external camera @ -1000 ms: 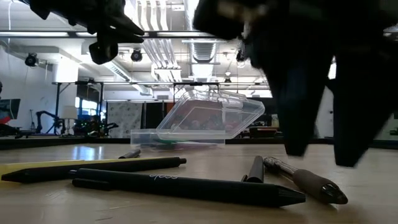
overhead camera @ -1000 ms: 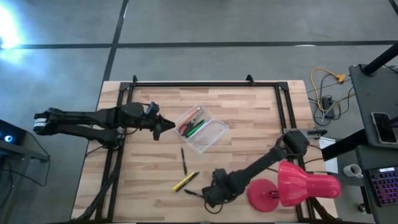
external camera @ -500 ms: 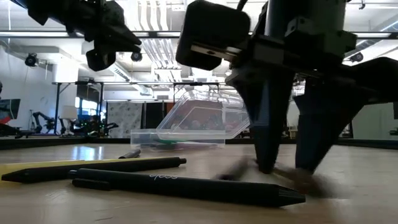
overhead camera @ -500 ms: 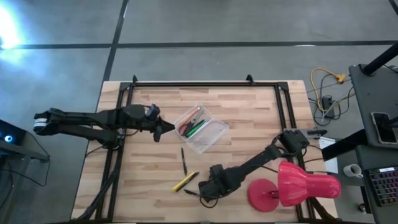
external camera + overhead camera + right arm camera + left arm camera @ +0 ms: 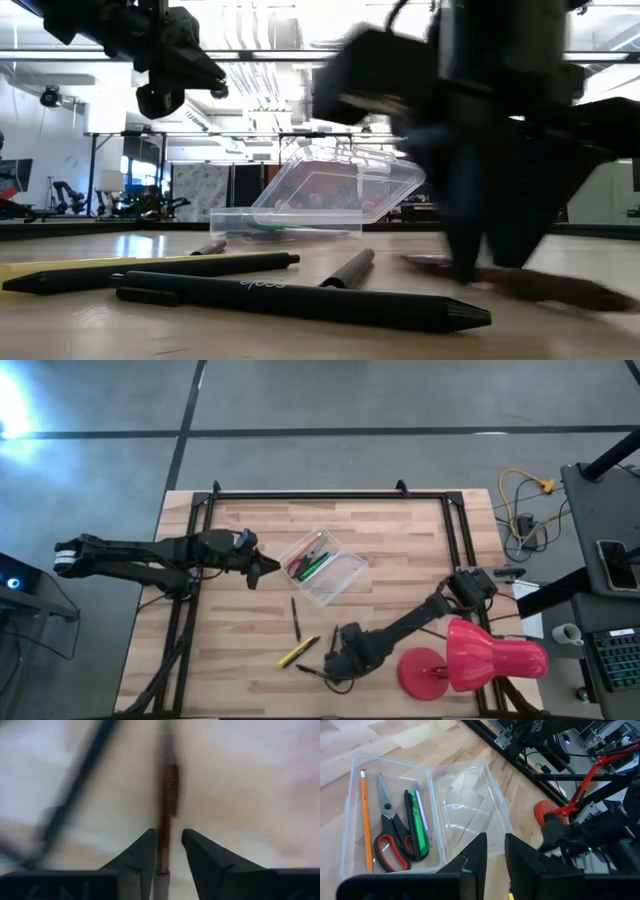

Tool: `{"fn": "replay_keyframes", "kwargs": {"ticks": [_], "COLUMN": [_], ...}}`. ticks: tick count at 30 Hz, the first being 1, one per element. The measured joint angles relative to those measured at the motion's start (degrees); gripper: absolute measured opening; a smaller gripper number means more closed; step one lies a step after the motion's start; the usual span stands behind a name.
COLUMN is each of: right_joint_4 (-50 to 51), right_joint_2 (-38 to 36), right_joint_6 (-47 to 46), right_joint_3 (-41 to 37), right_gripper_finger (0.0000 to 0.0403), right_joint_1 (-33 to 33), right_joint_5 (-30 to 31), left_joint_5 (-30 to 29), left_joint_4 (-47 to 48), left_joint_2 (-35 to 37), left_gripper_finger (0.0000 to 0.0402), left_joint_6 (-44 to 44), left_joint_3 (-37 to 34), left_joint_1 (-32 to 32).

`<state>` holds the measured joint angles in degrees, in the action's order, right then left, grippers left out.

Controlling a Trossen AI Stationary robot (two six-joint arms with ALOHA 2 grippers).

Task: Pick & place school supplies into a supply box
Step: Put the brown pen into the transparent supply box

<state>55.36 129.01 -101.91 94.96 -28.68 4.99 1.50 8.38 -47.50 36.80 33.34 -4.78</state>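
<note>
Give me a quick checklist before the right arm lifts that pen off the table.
1. Pen between the right tool's fingers: ok.
2. Fingers fully closed on it: cannot tell; picture blurred.
3. Supply box open: ok, lid folded back.
4. Free space in the box: ok; scissors, pencil and green pen leave space.
5. Left tool clear of the box: not ok, beside its rim.
6. Red lamp clear of the right arm: not ok, close.

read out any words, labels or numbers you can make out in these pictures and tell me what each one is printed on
No text can be read with certainty.
Black pen, nearest in the low view: a small pale imprint on the barrel, too small to read.
Clear supply box, scissors, pencil and green pen inside it: no lettering visible.
</note>
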Motion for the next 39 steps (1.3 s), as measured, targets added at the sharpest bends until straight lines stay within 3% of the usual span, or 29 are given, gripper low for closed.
{"fn": "replay_keyframes", "kwargs": {"ticks": [4, 7, 11, 15, 20, 28, 31, 36, 39], "right_joint_4": [8.7, 9.3, 10.2, 10.8, 10.4, 7.5, -2.3, -25.3, -28.0], "right_joint_2": [0.9, 1.3, -1.0, -5.3, -17.4, -29.4, -29.4, -24.7, -20.9], "right_joint_6": [8.5, 17.8, 18.7, 11.7, -1.0, -6.6, 0.2, 18.1, 16.9], "right_joint_3": [-0.6, -0.5, -0.5, -1.2, -1.6, -2.3, -2.5, -3.3, -3.4], "right_gripper_finger": [0.0064, 0.0028, 0.0018, 0.0015, 0.0013, 0.0013, 0.0013, 0.0013, 0.0018], "right_joint_1": [0.5, 1.3, 2.2, 4.8, 5.8, 8.4, 11.8, 21.0, 25.2], "right_joint_5": [2.2, 0.8, 4.9, 17.0, 32.8, 49.0, 48.8, 40.2, 35.1], "left_joint_5": [0.2, 1.6, 2.9, 3.3, 3.4, 2.8, 2.2, 0.9, 0.8], "left_joint_4": [0.1, 0.6, 0.7, 0.8, 1.5, 2.3, 3.4, 3.8, 4.9], "left_joint_2": [0.0, 0.0, 0.2, 0.6, 1.1, 1.2, 1.2, 1.5, 2.5], "left_gripper_finger": [0.0052, 0.0052, 0.0052, 0.0052, 0.0052, 0.0052, 0.0052, 0.0052, 0.0052], "left_joint_6": [0.0, 0.0, 0.0, 0.4, 0.7, 1.5, 2.5, 3.0, 4.0], "left_joint_3": [-0.2, 0.0, 0.2, 0.1, 0.0, -0.1, -0.3, -0.3, -0.4], "left_joint_1": [0.0, 0.0, 0.0, 0.6, 1.9, 3.3, 3.4, 3.9, 4.6]}}
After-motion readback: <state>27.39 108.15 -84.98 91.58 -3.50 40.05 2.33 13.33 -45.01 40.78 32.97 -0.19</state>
